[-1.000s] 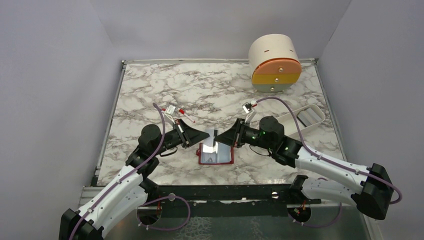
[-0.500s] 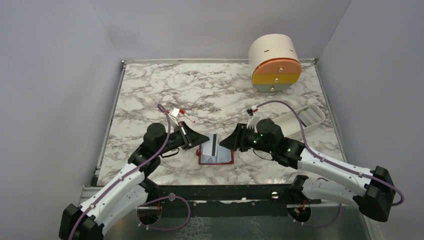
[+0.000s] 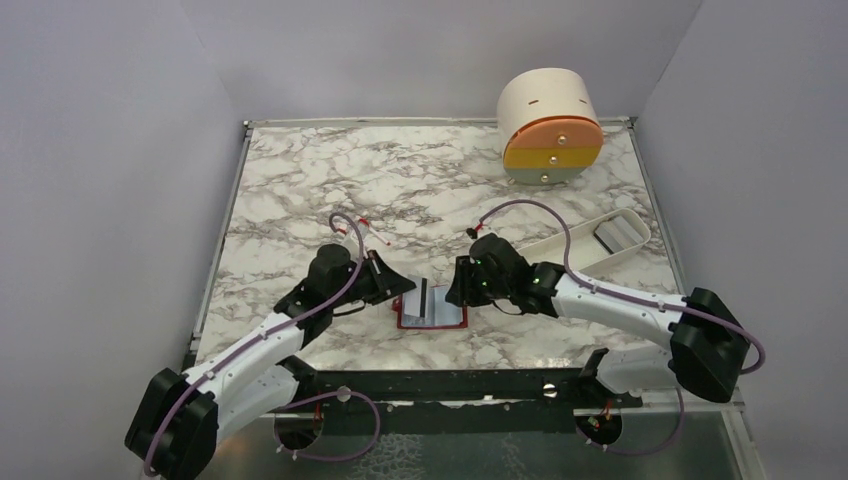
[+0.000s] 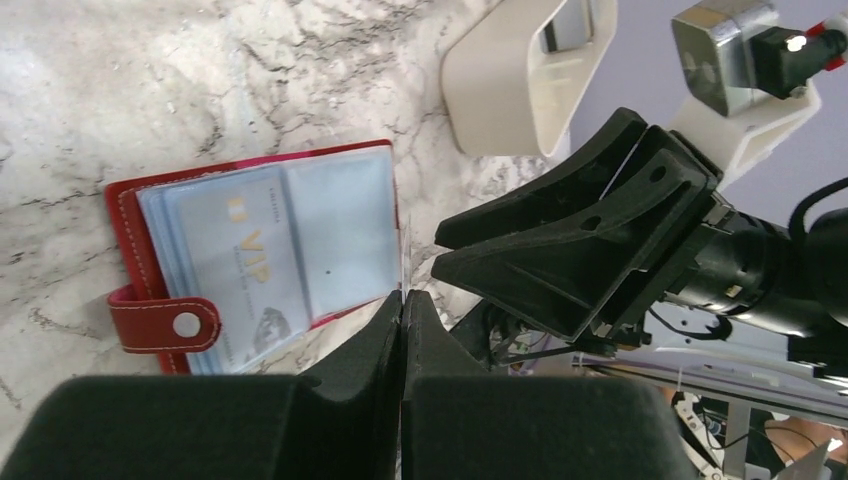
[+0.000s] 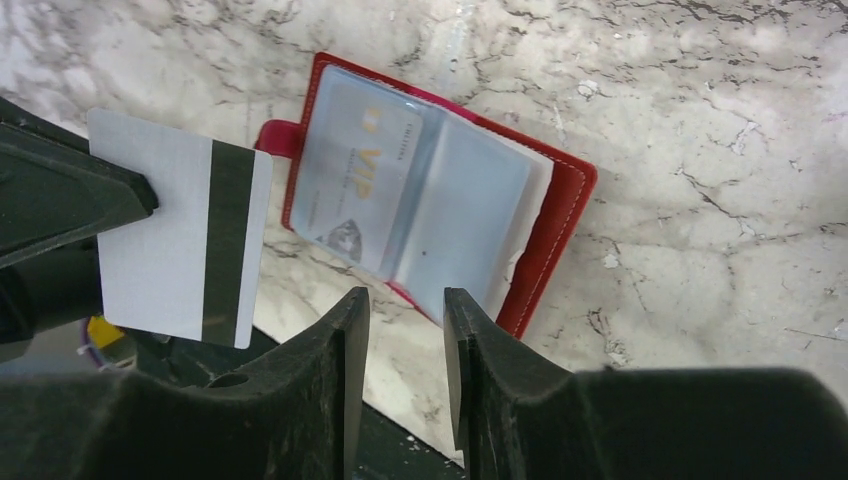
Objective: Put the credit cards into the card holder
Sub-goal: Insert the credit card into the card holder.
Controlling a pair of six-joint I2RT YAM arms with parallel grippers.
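Overhead view, close wrist views sharing card holder (image 4: 125, 240)

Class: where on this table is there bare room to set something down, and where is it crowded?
Bare: the table's back-left and middle, from the left rim to the drawer unit. Crowded: front centre, where the left hand with its card and the right hand meet over the holder; the tray fills the right.

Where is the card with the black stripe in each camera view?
Top external: striped card at centre, over the card holder's left part.
Left wrist: only its thin edge, rising from the left gripper's tips.
Right wrist: at left, stripe facing camera.
Shared landmark: the open red card holder.
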